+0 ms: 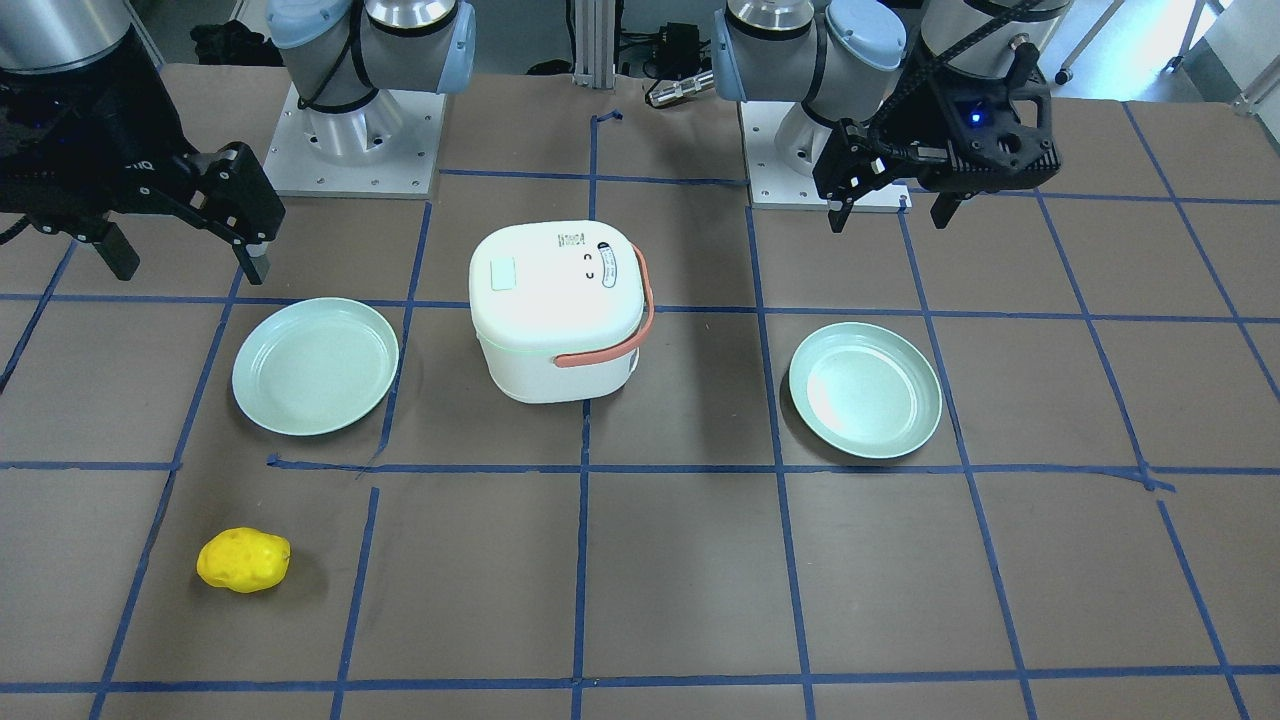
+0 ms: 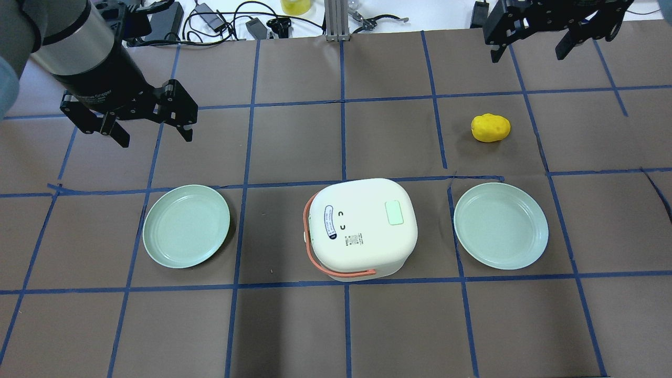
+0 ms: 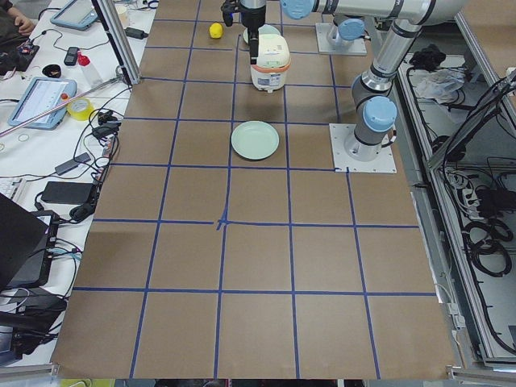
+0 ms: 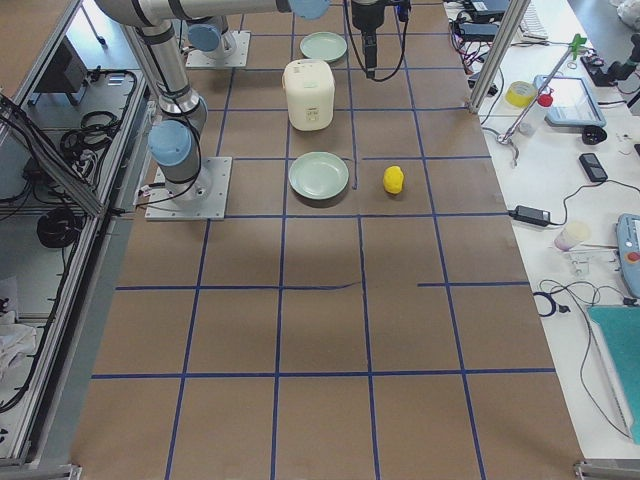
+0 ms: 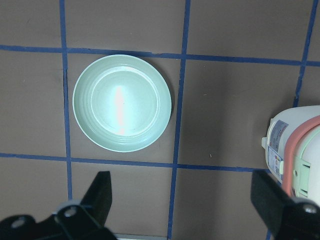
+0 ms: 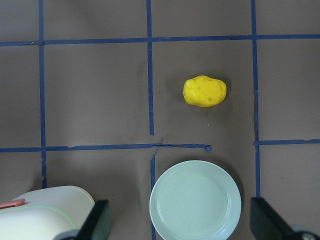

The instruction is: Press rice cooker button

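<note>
Rice cooker sits mid-table; my left gripper and right gripper hang spread, well apart from it. Green patch is probably the button; an off-centre press could skid the cooker.

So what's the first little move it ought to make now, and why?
Probably swing the right gripper over the pale green button on the rice cooker. That gripper hangs open, far from the cooker, and the button sits on its side of the lid.
</note>
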Robot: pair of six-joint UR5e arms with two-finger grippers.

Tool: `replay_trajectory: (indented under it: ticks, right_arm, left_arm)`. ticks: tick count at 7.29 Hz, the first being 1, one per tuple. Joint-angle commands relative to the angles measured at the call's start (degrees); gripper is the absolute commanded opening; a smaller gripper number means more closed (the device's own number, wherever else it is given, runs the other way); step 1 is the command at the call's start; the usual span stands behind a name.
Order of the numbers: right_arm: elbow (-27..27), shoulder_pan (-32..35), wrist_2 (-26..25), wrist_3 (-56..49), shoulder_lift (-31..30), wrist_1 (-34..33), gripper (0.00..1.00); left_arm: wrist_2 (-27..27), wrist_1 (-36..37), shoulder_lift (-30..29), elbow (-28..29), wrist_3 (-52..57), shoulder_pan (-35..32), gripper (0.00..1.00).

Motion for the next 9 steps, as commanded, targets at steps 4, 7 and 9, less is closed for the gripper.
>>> replay_trajectory:
  ticks: [4,7,9]
  right_arm:
    - [0.03,0.00,0.37,0.00,-0.11,0.39,1.00]
    - [0.04,0.18,0.28,0.00,-0.20,0.48,1.00]
    - [0.04,0.18,0.28,0.00,-0.29,0.92,1.00]
  left_arm:
    - [0.00,0.00,0.00,0.00,0.00,0.00,1.00]
    - [0.00,0.00,0.00,0.00,0.00,0.00,1.00]
    - [0.00,0.00,0.00,0.00,0.00,0.00,1.00]
